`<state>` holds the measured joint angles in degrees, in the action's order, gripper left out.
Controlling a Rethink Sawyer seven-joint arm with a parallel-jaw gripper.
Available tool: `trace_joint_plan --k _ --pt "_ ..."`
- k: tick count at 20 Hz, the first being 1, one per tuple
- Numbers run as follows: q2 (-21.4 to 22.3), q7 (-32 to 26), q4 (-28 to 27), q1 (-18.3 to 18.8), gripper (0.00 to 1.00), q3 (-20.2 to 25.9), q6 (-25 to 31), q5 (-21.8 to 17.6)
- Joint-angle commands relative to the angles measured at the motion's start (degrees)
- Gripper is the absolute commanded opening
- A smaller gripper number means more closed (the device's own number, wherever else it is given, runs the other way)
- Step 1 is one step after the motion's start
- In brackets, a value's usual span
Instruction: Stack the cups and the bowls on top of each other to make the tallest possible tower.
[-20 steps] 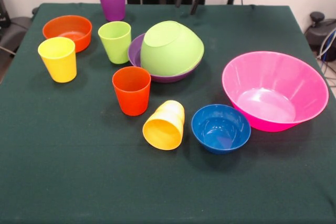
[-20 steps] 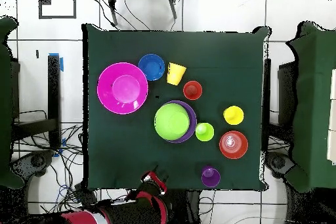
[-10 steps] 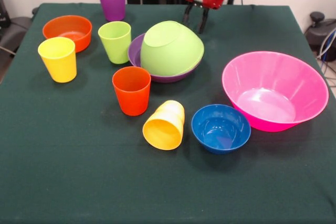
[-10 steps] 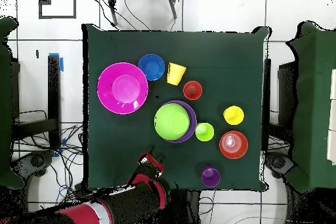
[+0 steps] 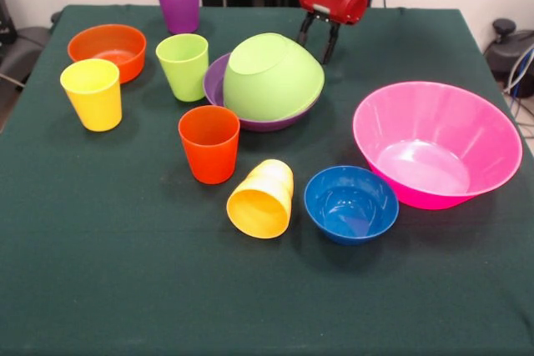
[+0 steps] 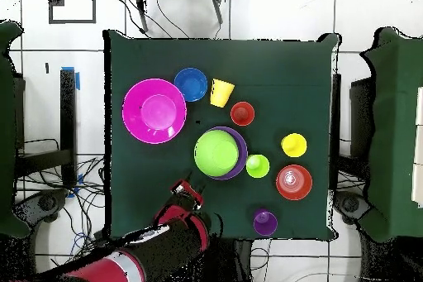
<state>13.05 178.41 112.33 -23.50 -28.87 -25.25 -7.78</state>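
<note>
Down low, gripper (image 5: 319, 44) with jaws fully open and holding nothing, just beside the upside-down green bowl (image 5: 271, 75), which sits in the purple bowl (image 5: 219, 82), pink bowl (image 5: 434, 143) nearby.

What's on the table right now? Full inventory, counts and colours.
Upright cups: 4; purple, lime green, yellow, orange-red; spread from the far left corner toward the middle of the front view.
Tipped cup: 1, yellow-orange, on its side, mouth toward the camera, beside the blue bowl.
Open bowls: 4; orange far left, purple centre, blue front, large pink right.
Upside-down bowl: 1, lime green, tilted on the purple bowl.
Table: 1, dark green cloth.
Gripper: 1, red and black, jaws open, empty, behind the lime green bowl.
</note>
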Motion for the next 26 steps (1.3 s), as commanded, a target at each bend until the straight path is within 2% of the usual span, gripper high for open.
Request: trace_joint_plan --k 1,3,8,15,26 --pt "6.2 -4.4 -6.7 5.0 1.0 11.1 13.1 -4.9" --pt "7.9 -4.5 -6.4 6.4 1.0 12.7 14.7 -6.0" --pt "10.3 -5.0 -7.2 6.7 1.0 13.3 18.7 -6.1" --pt "9.0 -3.9 -10.2 7.0 1.0 14.4 20.7 -4.6" --pt "7.2 -1.6 -14.0 4.5 1.0 13.2 23.6 -0.8"
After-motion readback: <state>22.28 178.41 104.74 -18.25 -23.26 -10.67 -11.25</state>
